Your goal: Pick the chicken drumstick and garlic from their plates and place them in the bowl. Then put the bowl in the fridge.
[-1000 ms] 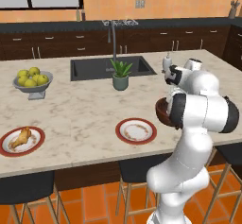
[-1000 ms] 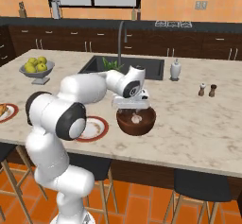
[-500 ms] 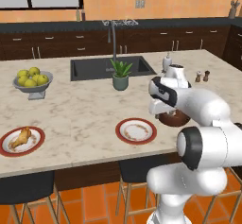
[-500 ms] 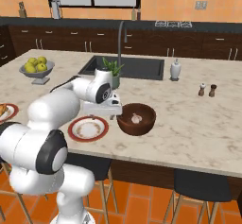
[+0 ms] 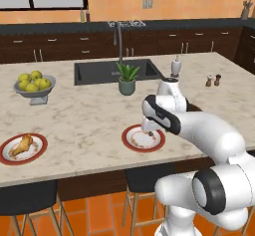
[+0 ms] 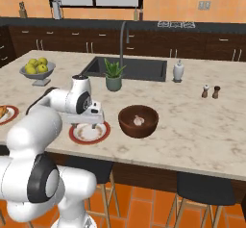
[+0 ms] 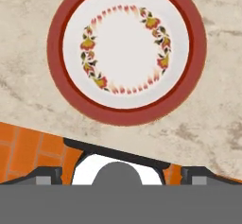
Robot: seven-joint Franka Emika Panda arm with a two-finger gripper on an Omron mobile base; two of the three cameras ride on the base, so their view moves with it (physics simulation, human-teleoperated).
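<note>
Drumstick lay on the far-left plate, well to the left of the gripper; in the left base view its long axis ran from lower left up to upper right, though which end was thicker was too small to tell. In the right base view that plate was cut off by the left edge, with only a sliver of orange meat visible. The fruit bowl stood behind it, farther from the robot.

The gripper hung just above the empty plate, pointing down at it, jaws spread wide with nothing between them. The fingers were hard to make out in the left base view: the forearm covered part of the hand in that one, but both fingertips showed below the hand in the right one. In the hand view the empty plate sat whole, directly ahead of the gripper, its floral ring clear, with the counter edge and orange floor nearer the fingertips.

Right of the gripper, just beside the empty plate but apart from it, stood the bowl. The garlic rested inside it as a pale lump, too small to give an axis. In the left base view the arm hid almost all of the bowl. Behind the gripper were the plant and sink.
</note>
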